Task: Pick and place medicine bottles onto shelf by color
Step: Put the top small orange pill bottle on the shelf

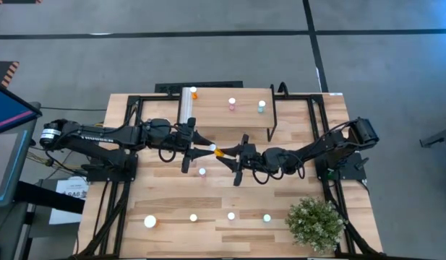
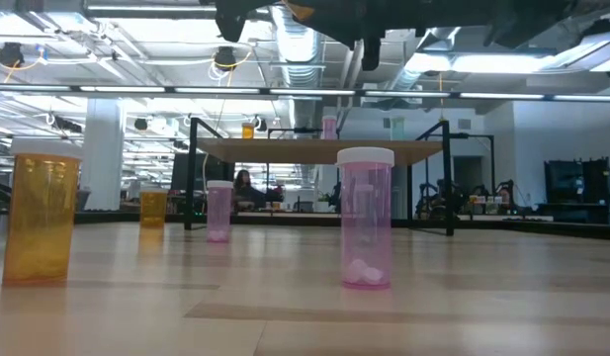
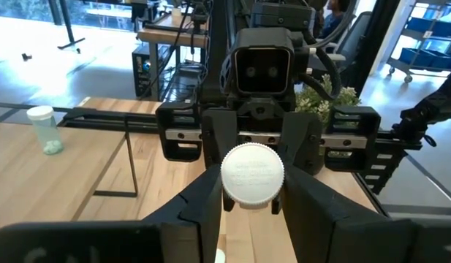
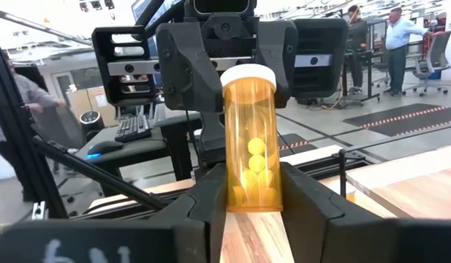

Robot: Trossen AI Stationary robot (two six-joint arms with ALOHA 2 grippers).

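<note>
A small orange medicine bottle (image 1: 217, 150) with a white cap lies level in the air between my two grippers, above the table's middle. My left gripper (image 1: 207, 147) comes from the left at its cap end. My right gripper (image 1: 225, 154) comes from the right at its base end. Both are shut on it. The shelf (image 1: 246, 97) stands at the far edge on thin black legs. An orange bottle (image 1: 194, 92), a pink bottle (image 1: 232, 105) and a teal bottle (image 1: 261, 106) stand on it, beside its white ribbed strip (image 1: 186, 108). My left gripper pinches the bottle's white cap (image 3: 252, 175) between its two fingers (image 3: 199, 201), coming level from the table's left, fingers along the bottle. The bottle is lifted clear and lies level. My right gripper pinches the orange body near its base (image 4: 252, 193) between its two fingers (image 4: 313, 201), coming level from the table's right, fingers along the bottle. The cap end (image 4: 248, 75) points away from it, toward the left gripper.
More bottles stand on the table: one (image 1: 202, 172) just below the grippers, and a near row of a large orange bottle (image 1: 150, 222), a small one (image 1: 193, 217), a pink bottle (image 1: 231, 216) and a teal bottle (image 1: 266, 217). A potted plant (image 1: 314, 222) fills the near right corner.
</note>
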